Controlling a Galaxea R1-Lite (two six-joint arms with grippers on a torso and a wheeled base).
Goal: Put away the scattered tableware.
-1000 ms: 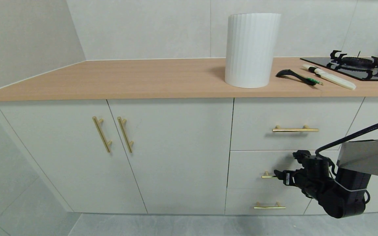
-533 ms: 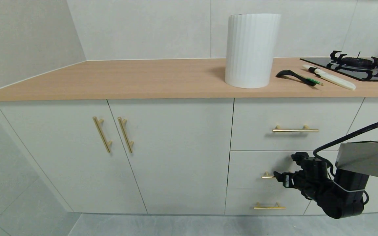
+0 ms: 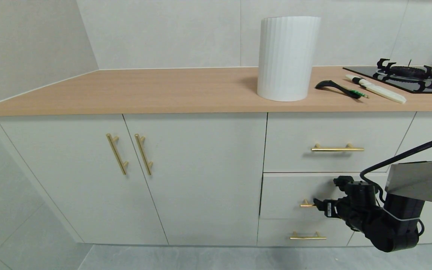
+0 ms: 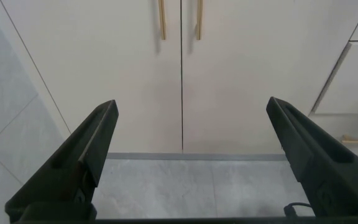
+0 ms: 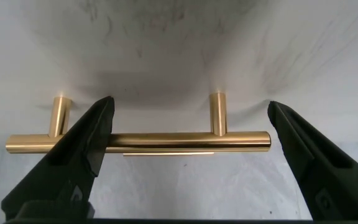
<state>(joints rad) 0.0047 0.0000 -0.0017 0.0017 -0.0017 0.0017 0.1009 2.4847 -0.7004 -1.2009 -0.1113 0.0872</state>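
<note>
On the wooden counter (image 3: 144,90), right of a tall white ribbed holder (image 3: 287,58), lie a black ladle (image 3: 336,87), a small green-handled utensil (image 3: 359,92) and a white-handled knife (image 3: 376,90). My right gripper (image 3: 318,204) is low at the middle drawer (image 3: 283,195), which stands slightly ajar. In the right wrist view its fingers (image 5: 79,162) are spread wide, open, with the brass drawer handle (image 5: 166,141) running across between them. My left gripper (image 4: 191,162) is open with nothing between its fingers, facing the lower cabinet doors (image 4: 241,74) near the floor.
A black gas hob (image 3: 407,77) sits at the counter's far right. Below are two cabinet doors with brass handles (image 3: 129,153), a top drawer (image 3: 338,144) and a bottom drawer (image 3: 308,236). The left stretch of counter is bare; grey floor tiles (image 3: 163,258) lie below.
The middle drawer has come out a little, showing a gap under the top drawer. My right gripper and the handle have shifted slightly toward me and down.
</note>
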